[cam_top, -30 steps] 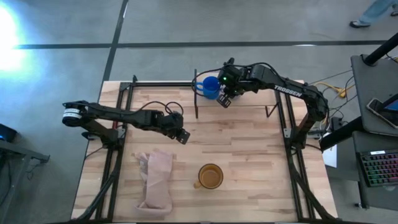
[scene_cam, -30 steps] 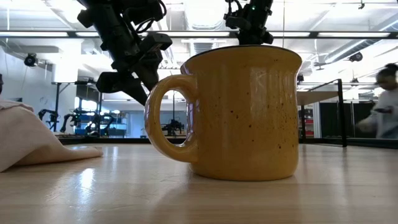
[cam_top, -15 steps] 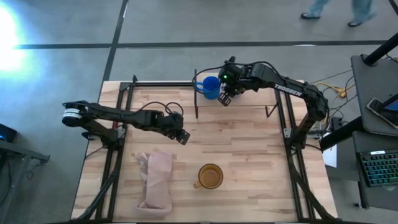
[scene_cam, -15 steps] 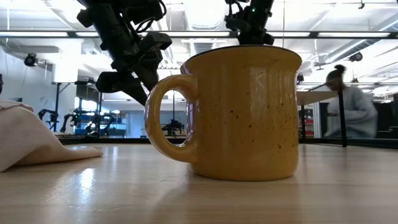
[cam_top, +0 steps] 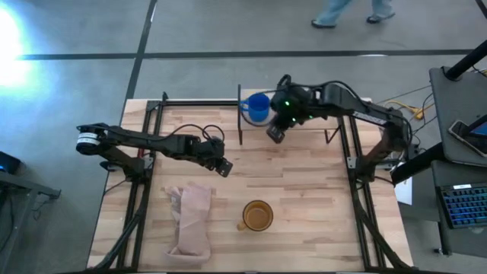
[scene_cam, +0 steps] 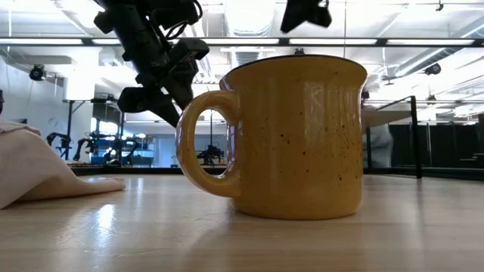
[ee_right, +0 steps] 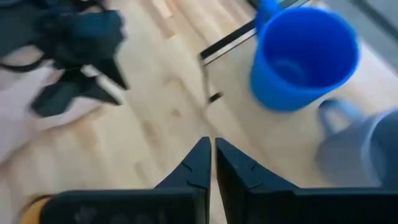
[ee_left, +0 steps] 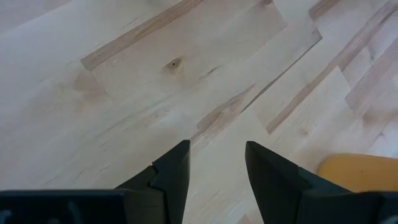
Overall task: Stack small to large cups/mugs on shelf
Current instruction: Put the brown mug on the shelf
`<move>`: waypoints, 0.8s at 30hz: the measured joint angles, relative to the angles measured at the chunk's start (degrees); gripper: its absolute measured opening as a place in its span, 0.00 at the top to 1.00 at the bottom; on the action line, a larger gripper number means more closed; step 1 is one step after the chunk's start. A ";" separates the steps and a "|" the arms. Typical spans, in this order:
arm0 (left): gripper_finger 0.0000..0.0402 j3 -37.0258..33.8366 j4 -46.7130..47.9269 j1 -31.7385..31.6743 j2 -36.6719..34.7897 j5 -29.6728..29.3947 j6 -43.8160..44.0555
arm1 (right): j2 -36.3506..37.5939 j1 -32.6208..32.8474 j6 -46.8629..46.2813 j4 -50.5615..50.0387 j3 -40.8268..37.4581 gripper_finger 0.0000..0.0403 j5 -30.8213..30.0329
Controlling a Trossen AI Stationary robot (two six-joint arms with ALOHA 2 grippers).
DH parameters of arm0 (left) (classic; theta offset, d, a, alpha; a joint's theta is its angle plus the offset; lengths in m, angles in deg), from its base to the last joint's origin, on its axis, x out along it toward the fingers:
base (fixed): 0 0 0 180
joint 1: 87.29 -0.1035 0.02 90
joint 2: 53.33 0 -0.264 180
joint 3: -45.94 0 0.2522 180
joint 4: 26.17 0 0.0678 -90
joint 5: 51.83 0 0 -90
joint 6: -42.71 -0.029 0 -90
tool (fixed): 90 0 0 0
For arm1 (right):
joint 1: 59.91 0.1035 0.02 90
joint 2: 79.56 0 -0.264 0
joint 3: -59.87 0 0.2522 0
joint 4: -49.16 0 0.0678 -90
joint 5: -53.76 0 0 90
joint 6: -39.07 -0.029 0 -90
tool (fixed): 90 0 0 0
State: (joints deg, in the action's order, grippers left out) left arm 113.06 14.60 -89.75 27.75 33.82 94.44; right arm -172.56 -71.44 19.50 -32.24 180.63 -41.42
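The small blue mug (cam_top: 258, 106) (ee_right: 305, 59) stands upright on the left end of the light-wood shelf (cam_top: 255, 126) at the table's far edge. In the right wrist view a grey-blue mug (ee_right: 364, 146) shows blurred beside it. My right gripper (cam_top: 275, 134) (ee_right: 211, 158) hangs shut and empty just near-right of the blue mug, above the shelf's front edge. The yellow mug (cam_top: 257, 216) (scene_cam: 295, 140) stands on the tabletop near the front. My left gripper (cam_top: 223, 166) (ee_left: 216, 168) is open over bare wood at the table's middle left.
A pinkish-beige cloth (cam_top: 190, 219) (scene_cam: 38, 170) lies crumpled at the front left of the table. Black metal frame rails (cam_top: 198, 102) run along the far edge and both sides. Bare planks lie between the shelf and the yellow mug.
My right gripper has drawn back from the blue mug toward the table's near side and has risen, staying shut. The blue mug stays where it was on the shelf.
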 joint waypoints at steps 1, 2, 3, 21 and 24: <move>0.65 0.00 -0.18 0.02 0.00 0.03 -0.02 | 0.43 1.04 -1.58 -0.95 0.23 0.95 0.09; 0.65 0.00 -0.39 0.02 0.00 0.17 -0.05 | 0.77 2.26 -3.24 -2.00 0.38 0.93 0.26; 0.65 0.00 -0.81 0.02 0.00 0.21 -0.09 | 1.08 3.48 -4.90 -2.83 0.40 0.91 0.49; 0.65 -0.07 -3.73 1.73 0.00 0.12 -1.66 | 0.12 23.73 -38.37 -9.60 -9.23 0.57 -4.96; 0.65 -0.26 -3.54 2.74 0.00 0.06 -1.66 | -0.90 25.14 -43.71 -8.98 -11.96 0.57 -4.92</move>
State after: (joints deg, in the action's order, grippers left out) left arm 112.80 11.06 -87.01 27.75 33.88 92.77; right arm -173.46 -46.30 -24.21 -41.22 168.67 -46.34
